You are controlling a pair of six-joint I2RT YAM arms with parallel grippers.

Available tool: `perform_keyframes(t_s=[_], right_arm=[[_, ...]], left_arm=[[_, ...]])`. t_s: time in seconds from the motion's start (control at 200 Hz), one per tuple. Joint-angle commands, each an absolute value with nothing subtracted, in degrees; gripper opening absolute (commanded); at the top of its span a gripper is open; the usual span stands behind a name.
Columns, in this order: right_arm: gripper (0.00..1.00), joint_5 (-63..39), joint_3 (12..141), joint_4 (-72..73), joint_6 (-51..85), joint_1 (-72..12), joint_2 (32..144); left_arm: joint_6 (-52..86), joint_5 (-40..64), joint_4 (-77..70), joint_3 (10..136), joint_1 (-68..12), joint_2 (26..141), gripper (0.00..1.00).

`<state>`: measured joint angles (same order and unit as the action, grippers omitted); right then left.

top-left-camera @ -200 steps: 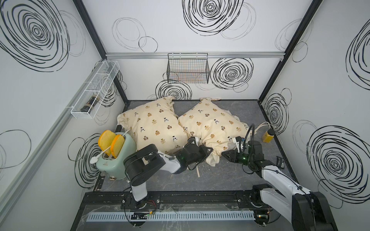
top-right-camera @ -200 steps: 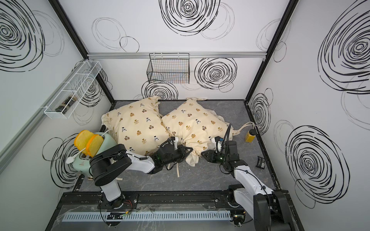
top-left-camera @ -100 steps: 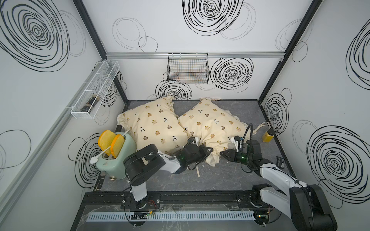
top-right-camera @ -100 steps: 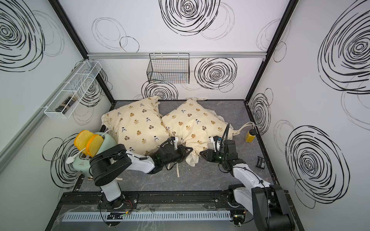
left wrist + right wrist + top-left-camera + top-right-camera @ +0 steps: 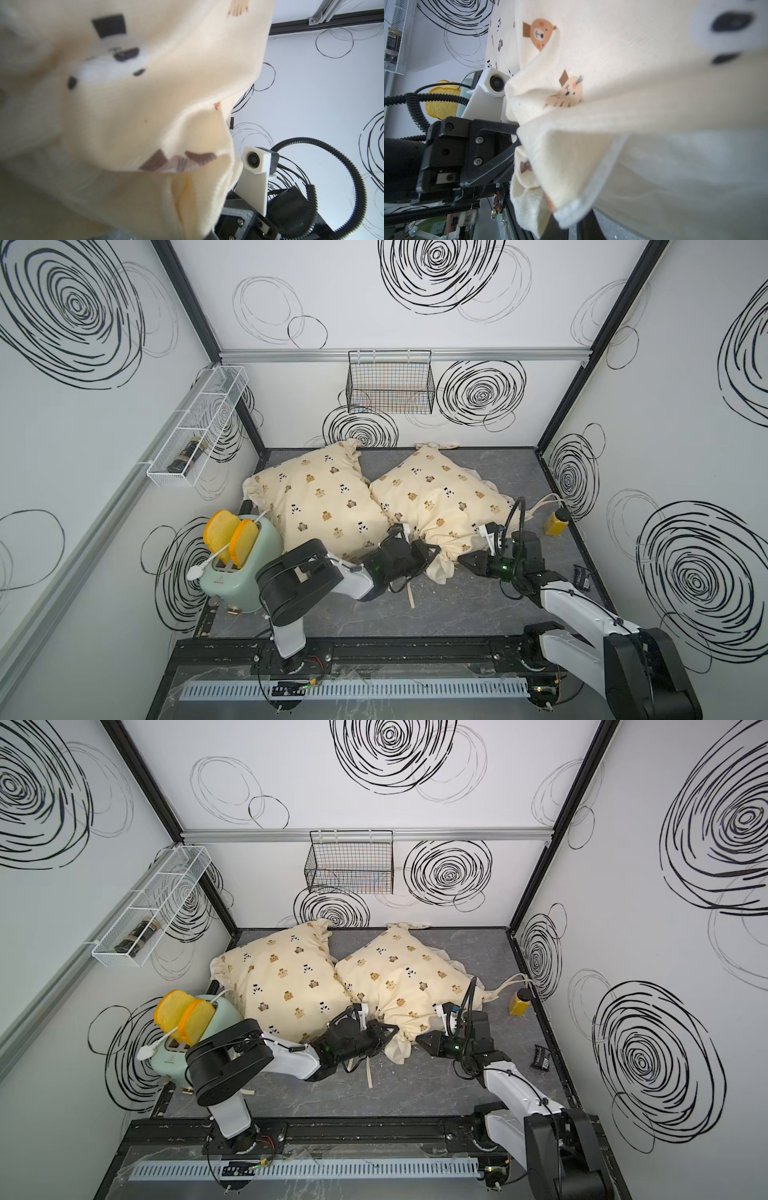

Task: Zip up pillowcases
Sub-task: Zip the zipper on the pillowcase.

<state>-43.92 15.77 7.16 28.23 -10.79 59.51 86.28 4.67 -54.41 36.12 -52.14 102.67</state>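
Now the left pillowcase [image 5: 320,506] and right pillowcase [image 5: 440,497] lie touching on the surface [image 5: 457,605], toward 11 and 1 o'clock. The left gripper [image 5: 432,551] pinches the right pillowcase's bunched 6 o'clock corner; the right gripper [image 5: 462,561] is closed beside it, any hold hidden.

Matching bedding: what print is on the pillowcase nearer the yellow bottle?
Cream pillowcase, small brown bears and black-white pandas; clearest in a top view.
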Motion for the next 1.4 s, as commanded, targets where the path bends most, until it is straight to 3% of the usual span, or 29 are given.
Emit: perform_keyframes(t_s=[0.0,0.045,0.315,0.455,0.745,0.76,0.881,0.971,1.096,1.256,1.391], right_arm=[[0.04,-43.4,15.7,4.8,28.1,-11.2,59.0],[0.0,-43.0,15.8,4.5,28.3,-11.1,59.1],[0.0,-40.5,18.6,-1.3,27.9,-11.0,57.8],[0.0,-38.7,20.2,-4.5,27.4,-10.8,56.4],[0.0,-38.5,21.2,-4.0,27.5,-9.7,57.9],[0.0,-38.8,21.2,-3.7,27.5,-9.7,58.1],[0.0,-40.9,21.6,-1.9,29.4,-10.5,58.7],[0.0,-41.6,21.8,-1.5,30.5,-11.5,58.5],[0.0,-41.5,22.9,-3.9,31.4,-11.7,57.1],[0.0,-41.7,24.5,-6.0,32.9,-11.7,56.0],[0.0,-42.4,25.4,-6.7,33.6,-12.0,56.4]], left_arm=[[87.9,3.2,-59.4,35.2,-51.1,103.5,0.05],[87.8,3.1,-59.3,35.1,-51.1,103.5,0.0],[85.1,2.1,-56.7,33.5,-50.0,101.7,0.0],[79.1,-0.7,-47.9,33.4,-49.5,98.0,0.0],[79.0,1.1,-49.9,29.5,-48.2,96.3,0.0],[78.8,1.5,-50.3,29.4,-48.1,96.4,0.02],[74.0,4.1,-49.0,30.7,-48.0,96.4,0.56],[67.4,6.6,-44.3,33.3,-48.0,95.7,0.72],[53.6,3.3,-31.1,35.7,-48.9,91.0,0.77],[33.5,-16.6,-9.2,41.6,-54.8,83.9,0.76],[24.0,-18.0,-11.1,41.5,-57.8,81.5,0.67]])
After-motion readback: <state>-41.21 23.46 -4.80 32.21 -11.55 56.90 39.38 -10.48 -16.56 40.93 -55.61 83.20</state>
